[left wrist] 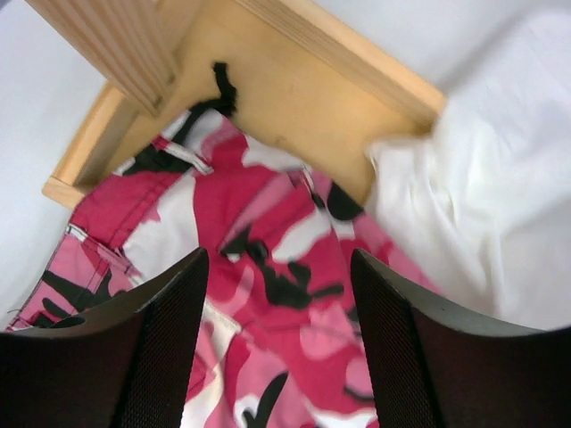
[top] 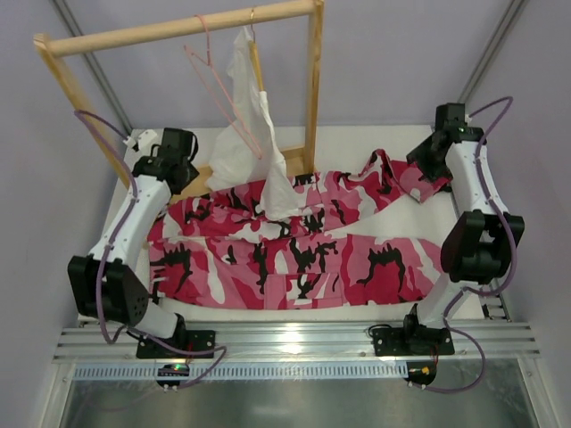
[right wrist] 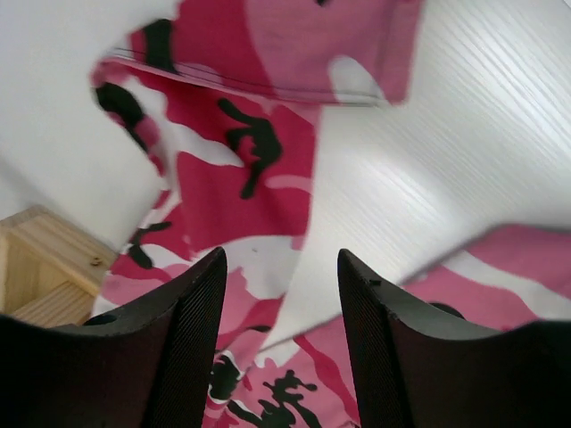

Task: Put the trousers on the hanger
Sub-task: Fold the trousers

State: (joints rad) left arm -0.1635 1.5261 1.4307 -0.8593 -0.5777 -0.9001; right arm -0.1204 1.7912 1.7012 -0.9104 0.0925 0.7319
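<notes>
The camouflage trousers lie spread on the worktop. The pink wire hanger hangs from the wooden rail. The left end effector and right end effector hover part open and empty over the cloth. This looks like the pickup step, and next each must descend and pinch fabric.

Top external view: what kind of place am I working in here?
Probably a lab robot cell, not a home: white table, aluminium mounting rail along its near edge, small wooden rack standing on it.
</notes>
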